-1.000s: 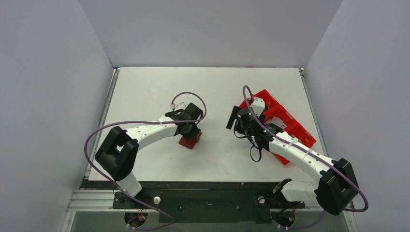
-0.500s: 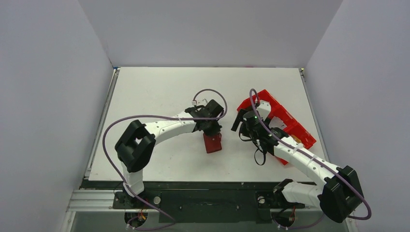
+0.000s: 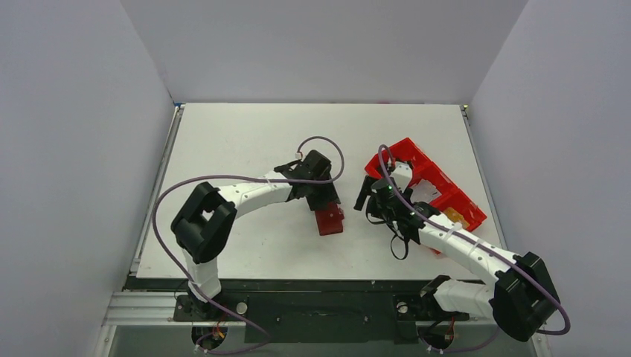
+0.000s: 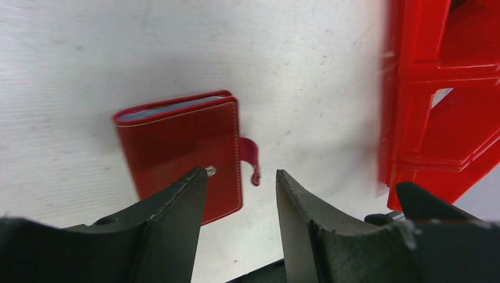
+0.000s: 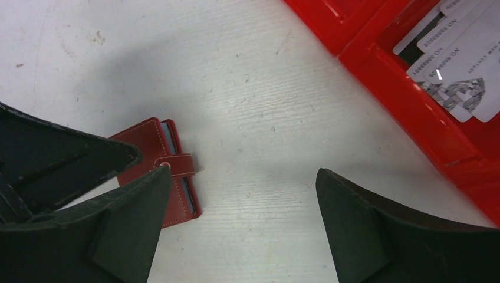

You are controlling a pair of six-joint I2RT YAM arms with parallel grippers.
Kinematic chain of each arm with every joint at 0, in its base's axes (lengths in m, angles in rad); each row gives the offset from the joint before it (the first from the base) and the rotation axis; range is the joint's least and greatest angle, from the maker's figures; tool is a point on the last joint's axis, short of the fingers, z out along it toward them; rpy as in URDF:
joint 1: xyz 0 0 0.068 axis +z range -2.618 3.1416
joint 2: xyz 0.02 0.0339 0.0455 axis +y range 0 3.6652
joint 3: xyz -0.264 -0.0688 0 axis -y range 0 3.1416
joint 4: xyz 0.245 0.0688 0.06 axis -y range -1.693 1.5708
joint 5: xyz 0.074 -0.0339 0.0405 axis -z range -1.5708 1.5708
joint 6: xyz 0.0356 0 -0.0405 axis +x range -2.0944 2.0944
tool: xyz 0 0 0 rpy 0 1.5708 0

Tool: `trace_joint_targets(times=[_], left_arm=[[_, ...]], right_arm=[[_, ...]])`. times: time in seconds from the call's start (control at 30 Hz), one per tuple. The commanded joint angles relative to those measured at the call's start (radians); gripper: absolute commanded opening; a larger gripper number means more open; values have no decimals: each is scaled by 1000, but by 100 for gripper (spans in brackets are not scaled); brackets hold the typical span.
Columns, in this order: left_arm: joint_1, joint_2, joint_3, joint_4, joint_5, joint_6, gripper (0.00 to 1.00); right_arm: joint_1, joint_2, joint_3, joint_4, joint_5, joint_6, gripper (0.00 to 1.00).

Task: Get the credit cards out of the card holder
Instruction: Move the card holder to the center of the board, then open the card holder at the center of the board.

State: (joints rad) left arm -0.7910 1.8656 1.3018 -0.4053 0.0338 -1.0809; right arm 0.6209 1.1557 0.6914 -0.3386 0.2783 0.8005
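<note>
Small dark-red folding card holder (image 3: pixel 328 220) (image 4: pixel 177 147) (image 5: pixel 147 138) flat on white table (image 3: pixel 245 149), just below centre of top view, between the two arms. Folded shut. Left of centre in left wrist view, with thin light-blue card edge (image 4: pixel 159 109) showing along its upper side. Strap tab sticking out on its right; can't tell if snapped.

Black two-finger left gripper (image 3: pixel 324 204) (image 4: pixel 239 177) just above holder in top view. Jaws apart, gripping nothing. In its wrist view, left finger overlaps holder's lower corner; can't tell if touching.

Black two-finger right gripper (image 3: pixel 366 195) (image 5: pixel 243 174) just right of holder in top view, near but apart. Jaws spread wide, mostly bare table between. In right wrist view, holder at left edge, partly hidden behind finger.

Large bright-red plastic compartment tray (image 3: pixel 417 158) (image 4: pixel 424 88) (image 5: pixel 413 100) right of centre in top view, along right side of both wrist views. Pale printed cards (image 5: pixel 460 65) lying in one compartment, top right corner of right wrist view.
</note>
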Motion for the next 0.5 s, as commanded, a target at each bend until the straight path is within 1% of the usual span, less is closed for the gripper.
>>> trace_joint_targets(times=[0.0, 0.13, 0.27, 0.37, 0.47], left_arm=[[88, -155, -69, 38, 9, 74, 45], [179, -269, -187, 51, 29, 110, 48], [257, -385, -305, 63, 55, 126, 49], [280, -463, -361, 61, 58, 142, 49], [297, -510, -412, 49, 47, 166, 49]], right_arm=[[93, 26, 28, 58, 49, -32, 87], [152, 117, 92, 54, 83, -60, 84], [175, 234, 162, 45, 83, -84, 81], [185, 321, 222, 32, 90, -101, 78], [195, 367, 262, 31, 84, -110, 76]])
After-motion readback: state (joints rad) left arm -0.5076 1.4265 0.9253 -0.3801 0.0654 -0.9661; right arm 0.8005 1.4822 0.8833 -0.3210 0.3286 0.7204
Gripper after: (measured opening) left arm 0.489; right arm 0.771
